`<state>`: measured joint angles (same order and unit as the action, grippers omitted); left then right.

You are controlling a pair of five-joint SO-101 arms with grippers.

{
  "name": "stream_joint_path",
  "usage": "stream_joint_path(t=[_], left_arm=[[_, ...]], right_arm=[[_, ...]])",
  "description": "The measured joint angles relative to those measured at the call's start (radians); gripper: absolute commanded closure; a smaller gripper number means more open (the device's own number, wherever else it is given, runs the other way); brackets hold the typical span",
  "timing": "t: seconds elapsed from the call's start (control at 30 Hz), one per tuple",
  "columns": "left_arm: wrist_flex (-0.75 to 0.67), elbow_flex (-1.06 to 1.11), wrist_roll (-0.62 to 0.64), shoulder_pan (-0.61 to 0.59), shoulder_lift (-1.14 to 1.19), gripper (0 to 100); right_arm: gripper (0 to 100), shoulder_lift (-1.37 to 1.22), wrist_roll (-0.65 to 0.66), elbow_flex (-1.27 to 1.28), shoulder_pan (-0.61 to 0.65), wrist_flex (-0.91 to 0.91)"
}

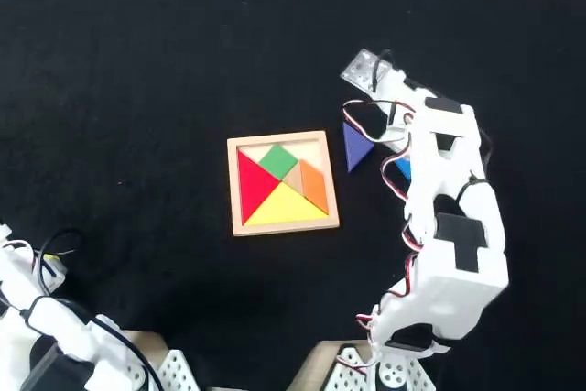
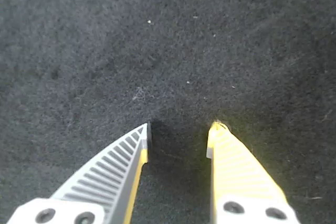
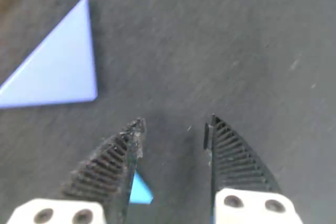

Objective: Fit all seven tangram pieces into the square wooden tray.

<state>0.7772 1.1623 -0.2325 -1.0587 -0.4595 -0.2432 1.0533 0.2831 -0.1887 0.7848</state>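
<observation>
The square wooden tray [image 1: 282, 137], pale and flat-rimmed, lies well apart from the left gripper [image 2: 178, 129] and near the right gripper [image 3: 173, 124]. Set flush in the tray are a red triangle [image 1: 252, 185], a yellow triangle [image 1: 286, 210], a green square [image 1: 277, 161] and an orange piece [image 1: 314, 185]. Between them is a tan wedge [image 1: 293, 179]; I cannot tell whether it is a piece or bare wood.

A smooth blue triangle [image 3: 58, 66] lies flat between the tray and the right gripper, just beside its tips. A light-blue piece [image 3: 140, 191] peeks from under one dark ribbed finger [image 3: 105, 166]. That gripper's jaws stand apart, holding nothing.

The left gripper's jaws, one grey ribbed and one yellow, are also spread over the fuzzy black cloth [image 2: 157, 35].
</observation>
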Motion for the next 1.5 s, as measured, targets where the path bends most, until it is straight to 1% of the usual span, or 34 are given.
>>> stream_joint_path(t=[0.07, 0.17, 0.23, 0.3, 0.43, 0.5, 0.7, 0.97, 1.07, 1.3, 1.4, 1.5], left_arm=[[0.000, 0.000, 0.000, 0.000, 0.000, 81], [0.000, 0.000, 0.000, 0.000, 0.000, 81], [0.000, 0.000, 0.000, 0.000, 0.000, 81], [0.000, 0.000, 0.000, 0.000, 0.000, 81], [0.000, 0.000, 0.000, 0.000, 0.000, 81], [0.000, 0.000, 0.000, 0.000, 0.000, 81], [0.000, 0.000, 0.000, 0.000, 0.000, 81], [0.000, 0.000, 0.000, 0.000, 0.000, 81], [0.000, 0.000, 0.000, 0.000, 0.000, 81], [0.000, 0.000, 0.000, 0.000, 0.000, 81], [0.000, 0.000, 0.000, 0.000, 0.000, 81], [0.000, 0.000, 0.000, 0.000, 0.000, 81]], right_arm=[[80.6, 0.048, 0.051, 0.000, -0.002, 0.110], [80.6, 0.110, 0.252, 0.000, -0.002, 0.333], [80.5, 0.127, 0.376, 0.000, -0.011, 0.430], [77.2, 0.129, 0.425, 0.000, -0.040, 0.434], [59.8, 0.078, 0.448, -0.005, -0.063, 0.396], [56.2, 0.035, 0.450, -0.005, -0.074, 0.367], [61.5, -0.020, 0.451, -0.003, -0.071, 0.341], [66.0, -0.084, 0.451, -0.031, -0.072, 0.319], [71.1, -0.118, 0.451, -0.061, -0.072, 0.319], [87.0, -0.147, 0.451, -0.112, -0.072, 0.313], [90.2, -0.147, 0.451, -0.115, -0.072, 0.311], [90.6, -0.147, 0.451, -0.115, -0.072, 0.311]])
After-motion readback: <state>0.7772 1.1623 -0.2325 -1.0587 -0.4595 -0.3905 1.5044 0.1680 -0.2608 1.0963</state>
